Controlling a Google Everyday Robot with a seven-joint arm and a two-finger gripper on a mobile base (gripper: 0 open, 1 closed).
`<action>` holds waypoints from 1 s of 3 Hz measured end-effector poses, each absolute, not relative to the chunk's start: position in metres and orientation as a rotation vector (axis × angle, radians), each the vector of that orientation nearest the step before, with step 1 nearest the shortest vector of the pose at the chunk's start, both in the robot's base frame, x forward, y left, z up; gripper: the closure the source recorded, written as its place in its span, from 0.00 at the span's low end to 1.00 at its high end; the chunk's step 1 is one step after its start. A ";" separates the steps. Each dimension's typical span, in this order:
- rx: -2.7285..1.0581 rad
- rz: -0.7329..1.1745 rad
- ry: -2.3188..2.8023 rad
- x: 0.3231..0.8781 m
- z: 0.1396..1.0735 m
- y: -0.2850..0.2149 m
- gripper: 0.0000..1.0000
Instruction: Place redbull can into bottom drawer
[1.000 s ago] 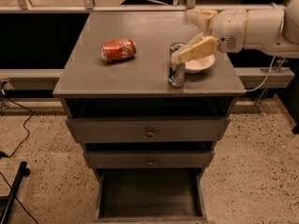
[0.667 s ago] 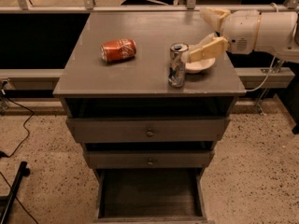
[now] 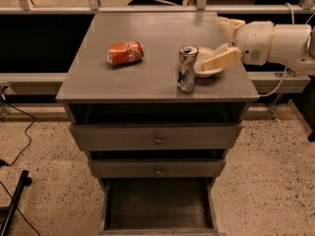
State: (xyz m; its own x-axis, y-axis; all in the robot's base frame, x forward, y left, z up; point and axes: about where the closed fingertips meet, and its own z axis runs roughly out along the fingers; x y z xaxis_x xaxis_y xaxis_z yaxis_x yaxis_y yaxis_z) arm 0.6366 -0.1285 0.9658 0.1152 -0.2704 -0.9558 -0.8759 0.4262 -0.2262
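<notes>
The redbull can (image 3: 187, 68), slim and silver with blue-grey marks, stands upright on the grey cabinet top (image 3: 147, 77) near its front right. My gripper (image 3: 212, 43) is to the right of the can, open and empty, apart from it. Its lower finger (image 3: 221, 59) reaches over a small white bowl. The bottom drawer (image 3: 157, 205) is pulled open below, and its dark interior is bare.
An orange-red soda can (image 3: 124, 53) lies on its side at the left of the top. A white bowl (image 3: 206, 69) sits just right of the redbull can. Two shallower drawers with round knobs (image 3: 158, 140) are partly pulled out. Cables lie on the floor at left.
My gripper has drawn back to the right, away from the redbull can, which stays upright in place.
</notes>
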 end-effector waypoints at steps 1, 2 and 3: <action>-1.093 0.591 1.452 0.646 0.943 -0.132 0.00; -1.093 0.587 1.454 0.651 0.933 -0.133 0.00; -1.083 0.624 1.443 0.658 0.923 -0.125 0.00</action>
State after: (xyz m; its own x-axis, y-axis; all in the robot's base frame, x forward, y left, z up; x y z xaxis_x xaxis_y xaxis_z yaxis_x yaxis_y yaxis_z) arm 0.6581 -0.1251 0.9229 0.0968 -0.2625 -0.9601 -0.8794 0.4293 -0.2061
